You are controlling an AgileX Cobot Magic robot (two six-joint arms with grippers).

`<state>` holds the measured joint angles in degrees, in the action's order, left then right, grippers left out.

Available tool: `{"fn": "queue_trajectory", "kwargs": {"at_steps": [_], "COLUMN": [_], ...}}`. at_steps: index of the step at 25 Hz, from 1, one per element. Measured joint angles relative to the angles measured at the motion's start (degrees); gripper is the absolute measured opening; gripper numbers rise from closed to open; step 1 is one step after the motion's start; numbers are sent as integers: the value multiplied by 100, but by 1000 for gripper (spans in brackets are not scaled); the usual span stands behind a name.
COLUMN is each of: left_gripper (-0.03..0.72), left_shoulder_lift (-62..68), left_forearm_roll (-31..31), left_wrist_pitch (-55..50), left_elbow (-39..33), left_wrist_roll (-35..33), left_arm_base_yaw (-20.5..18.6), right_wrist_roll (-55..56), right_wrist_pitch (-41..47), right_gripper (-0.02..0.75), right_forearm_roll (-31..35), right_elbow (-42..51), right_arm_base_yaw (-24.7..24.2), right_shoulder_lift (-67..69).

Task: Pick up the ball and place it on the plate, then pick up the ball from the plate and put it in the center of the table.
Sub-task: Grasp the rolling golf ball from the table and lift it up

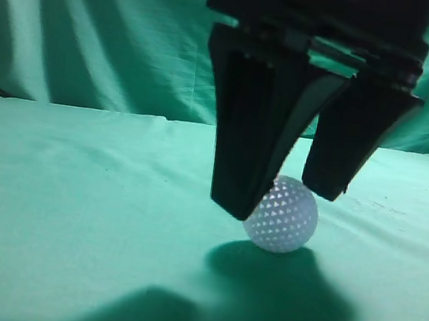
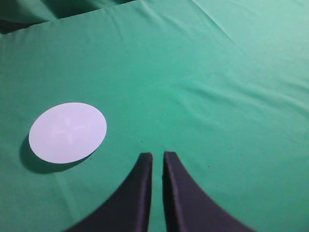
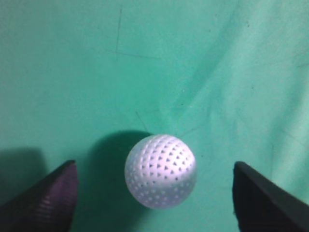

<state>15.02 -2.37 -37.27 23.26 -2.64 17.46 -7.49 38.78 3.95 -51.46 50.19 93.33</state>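
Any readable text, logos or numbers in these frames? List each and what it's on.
None readable.
Ball: only a dimple pattern, no brand or number.
Plate: plain, no lettering.
Green cloth and both pincers, left and right: unmarked.

A white dimpled ball [image 3: 161,171] is seen resting on the green cloth [image 3: 145,58], with its shadow cast to the left. The right gripper [image 3: 154,193] is spread wide, and the ball is flanked by its two dark fingers [image 3: 43,198] at the lower corners. Clear gaps are left on both sides, so the ball is touched by neither finger. Faint creases are visible in the cloth above.
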Motion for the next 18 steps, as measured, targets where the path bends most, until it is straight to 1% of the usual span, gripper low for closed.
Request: {"fn": "queue_trajectory", "kwargs": {"at_steps": [3, 4, 10, 14, 15, 18], "left_gripper": [51, 51, 51, 51, 51, 51], "left_shoulder_lift": [0, 0, 0, 0, 0, 0], "left_forearm_roll": [0, 0, 0, 0, 0, 0], "left_wrist_pitch": [0, 0, 0, 0, 0, 0], "left_elbow": [0, 0, 0, 0, 0, 0], "left_wrist_roll": [-10, -10, -10, -10, -10, -10], "left_arm_base_yaw": [0, 0, 0, 0, 0, 0], "right_wrist_roll": [12, 12, 12, 12, 12, 12], "right_wrist_pitch": [-10, -22, -79, -99, -99, 19], "right_gripper": [599, 557, 556, 351, 319, 326], "right_forearm_roll": [-22, -22, -32, -32, -32, -52], "right_elbow": [0, 0, 0, 0, 0, -143], "right_arm_base_yaw": [0, 0, 0, 0, 0, 0], "right_shoulder_lift": [115, 165, 412, 435, 435, 435]}}
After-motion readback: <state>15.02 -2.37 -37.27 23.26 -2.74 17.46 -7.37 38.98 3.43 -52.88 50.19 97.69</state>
